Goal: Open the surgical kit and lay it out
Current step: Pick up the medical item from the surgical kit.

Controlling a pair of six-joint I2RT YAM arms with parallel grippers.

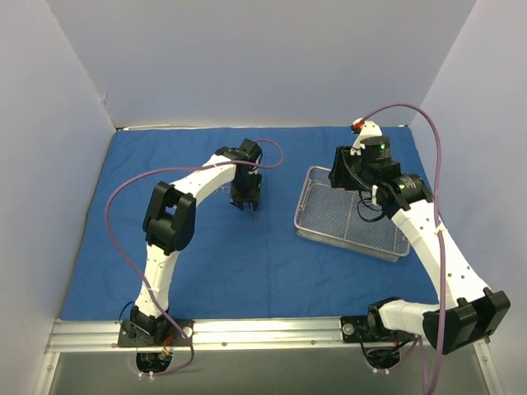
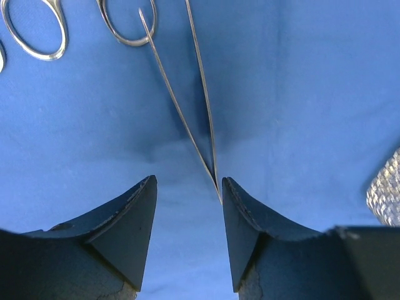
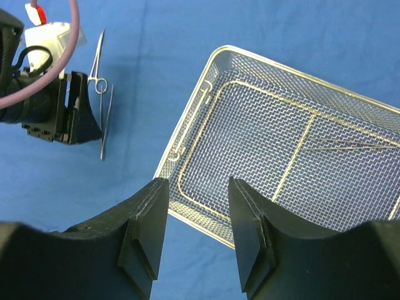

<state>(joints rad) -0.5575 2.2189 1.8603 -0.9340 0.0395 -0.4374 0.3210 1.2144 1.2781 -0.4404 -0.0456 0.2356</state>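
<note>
Two half-open jaws on the left gripper (image 2: 189, 181) grip nothing. Thin tweezers (image 2: 211, 165) lie on the blue cloth wrap (image 2: 300, 94), tip just at the right finger's inner edge. The right gripper (image 3: 199, 181), likewise parted and empty, hovers over the left rim of the wire-mesh tray (image 3: 250, 119), where one instrument (image 3: 350, 145) lies. Bare cloth separates the grippers.

the left arm (image 1: 169, 218) rises from its near-left base, folds at the elbow and reaches far and rightward toward the middle. its wrist is bent so the left gripper (image 2: 187, 182) points straight down, its fingers (image 2: 134, 212) parted with a clear gap. the right arm (image 1: 428, 239) stretches from the near-right base, far and leftward. the right gripper (image 3: 199, 182) also faces down, fingers (image 3: 147, 219) apart, gripping nothing.
</note>
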